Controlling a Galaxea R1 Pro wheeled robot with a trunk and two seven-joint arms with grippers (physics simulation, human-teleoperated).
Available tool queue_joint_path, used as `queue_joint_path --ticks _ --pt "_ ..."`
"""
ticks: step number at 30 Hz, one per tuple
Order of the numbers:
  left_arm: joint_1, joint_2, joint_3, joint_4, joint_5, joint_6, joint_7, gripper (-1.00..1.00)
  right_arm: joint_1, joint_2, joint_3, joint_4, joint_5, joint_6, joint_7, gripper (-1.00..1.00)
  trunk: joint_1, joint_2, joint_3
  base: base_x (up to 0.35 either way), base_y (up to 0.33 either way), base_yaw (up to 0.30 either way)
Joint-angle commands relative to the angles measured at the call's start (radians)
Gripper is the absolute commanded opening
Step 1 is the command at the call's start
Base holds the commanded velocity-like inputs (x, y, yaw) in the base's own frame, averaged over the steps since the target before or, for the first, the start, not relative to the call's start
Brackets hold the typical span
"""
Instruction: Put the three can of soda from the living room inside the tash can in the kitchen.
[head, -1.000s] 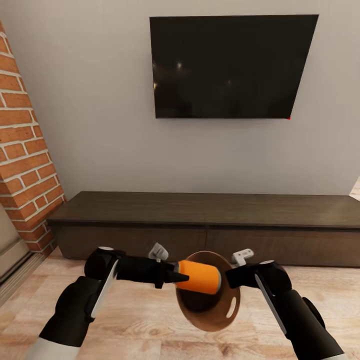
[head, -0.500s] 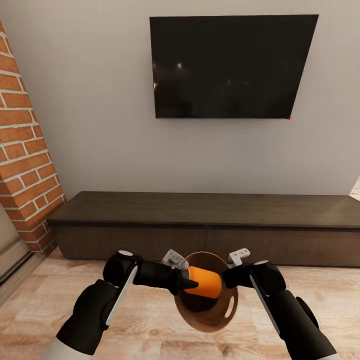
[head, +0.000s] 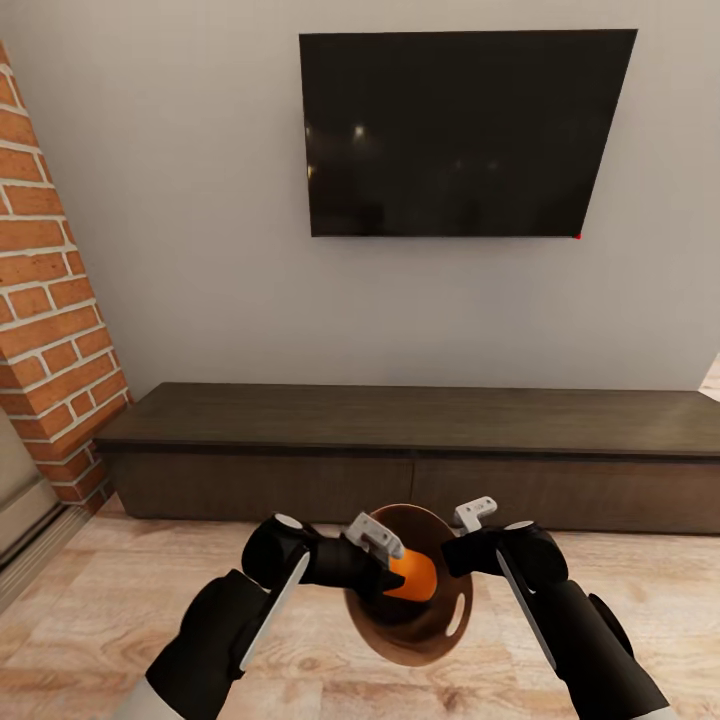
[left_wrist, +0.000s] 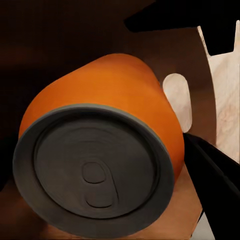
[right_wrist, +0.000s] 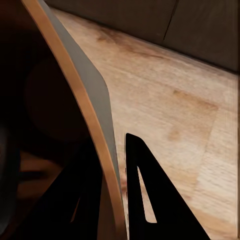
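My right gripper (head: 458, 553) holds the tash can (head: 452, 622) up off the floor, tipped so its coppery brown inside faces me. In the right wrist view the right gripper (right_wrist: 113, 167) is shut on the bin's rim (right_wrist: 82, 87), one finger on each side of the wall. My left gripper (head: 384, 576) reaches into the bin's mouth, shut on an orange can of soda (head: 413, 574). From the left wrist the can (left_wrist: 100, 150) shows its grey top, lying between the two black fingers (left_wrist: 215, 170) inside the bin (left_wrist: 75, 40), near an oval handle cut-out.
A long dark low cabinet (head: 420, 440) runs along the wall ahead, with a black TV (head: 460, 130) mounted above it. A brick column (head: 45, 300) stands at the left. Warm plank floor (head: 100, 620) lies under both arms.
My left arm has moved right, carrying the orange can from the bin's mouth deeper inside, so less of it shows. The right gripper and bin have barely shifted.
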Motion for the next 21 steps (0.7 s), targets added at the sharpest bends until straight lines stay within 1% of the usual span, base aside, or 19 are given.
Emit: queue_joint_path --ticks 1,4,9,11,14,18,21 --pt "0.000 -0.001 -0.002 0.003 0.003 0.001 0.008 -1.00 0.000 0.000 0.000 0.000 -0.020 0.002 0.002 -1.00 0.000 0.000 0.000 0.000 0.000 0.000" --pt "0.000 -0.016 -0.016 0.024 0.002 0.003 0.055 -1.00 0.000 0.001 0.001 0.000 -0.019 0.002 0.002 -1.00 0.000 0.000 0.000 0.000 0.000 0.000" --pt "0.000 -0.024 -0.023 0.038 0.002 0.005 0.109 -1.00 0.000 0.001 0.004 0.000 -0.019 0.002 0.002 -1.00 0.000 0.000 0.000 0.000 0.000 0.000" --pt "0.000 -0.033 -0.027 0.061 0.004 0.003 0.135 -1.00 0.000 0.001 0.005 0.001 -0.019 0.002 0.002 -1.00 0.000 0.000 0.000 0.000 0.000 0.000" --pt "0.000 -0.038 -0.029 0.073 0.002 0.001 0.145 -1.00 0.000 0.001 0.009 0.001 -0.019 0.002 0.002 -1.00 0.000 0.000 0.000 0.000 0.000 0.000" --pt "0.000 -0.040 -0.030 0.083 0.002 0.000 0.202 -1.00 0.000 0.001 0.027 0.001 -0.019 0.002 0.001 -1.00 0.000 0.000 0.000 0.000 0.000 0.000" --pt "0.000 -0.041 -0.031 0.103 0.002 -0.002 0.221 -1.00 0.000 0.001 0.030 0.001 -0.019 0.002 0.001 -1.00 0.000 0.000 0.000 0.000 0.000 0.000"
